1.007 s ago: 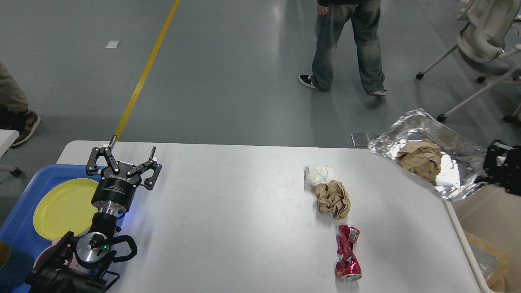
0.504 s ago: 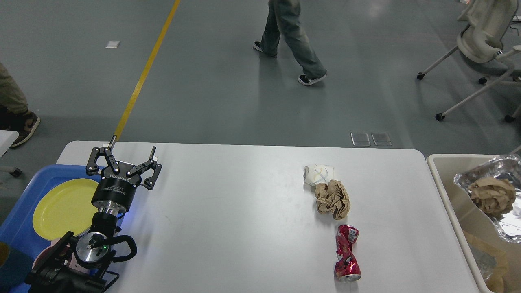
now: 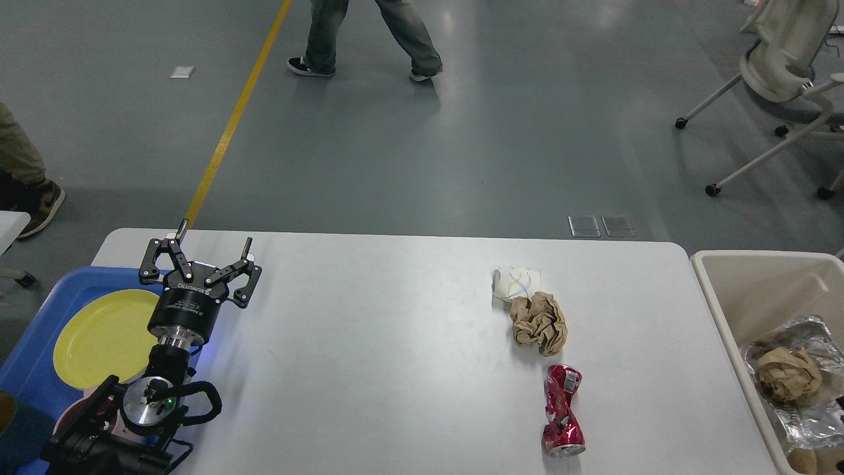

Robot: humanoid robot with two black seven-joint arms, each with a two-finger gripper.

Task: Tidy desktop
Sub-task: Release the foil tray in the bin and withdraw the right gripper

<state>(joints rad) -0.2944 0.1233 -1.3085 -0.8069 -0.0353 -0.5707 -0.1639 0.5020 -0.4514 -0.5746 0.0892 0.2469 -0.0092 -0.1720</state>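
Grey shop floor behind, yellow line (image 3: pixel 234 119) running away from the far left corner, a passer-by's legs (image 3: pixel 369 36) at the top, an office chair (image 3: pixel 778 72) to the far right. White tabletop (image 3: pixel 369 369) fills the lower frame and carries the clutter.

Left tool (image 3: pixel 201 264): fingers spread wide, nothing between them, hovering over the tabletop's left edge. Directly behind and to its left sits a blue tray (image 3: pixel 39 356) holding a yellow plate (image 3: pixel 99 336). Right tool: only its black fingertips visible, at the frame's right edge over the bin.

Items left on the tabletop, all well to the right of the left tool, in a rough line:
- white wadded item (image 3: pixel 515 282), farthest out, touching the next; cup or tissue, cannot tell.
- brown crumpled paper ball (image 3: pixel 539 321), touching the white wad.
- crushed red can (image 3: pixel 562 410), nearest the robot, just apart from the paper ball.

Beige bin (image 3: pixel 738 290) stands off the tabletop's right edge, holding crumpled foil (image 3: pixel 814 412) with a brown paper wad (image 3: pixel 788 375) on it.

Handling estimate: paper ball is very light, soft and springy; pinch across the middle with a deep close, otherwise it may squeeze out. Lifting it may nudge the white wad. Can is light, thin metal, glossy and likely slippery; its pinched waist looks like the best place to grip, fingers across the narrow section. Uneven shape may roll if nudged. White wad appears light and compliant; grasp across its width.

All three lie closer to the bin than to the left tool, so the reach looks better suited to the right arm.
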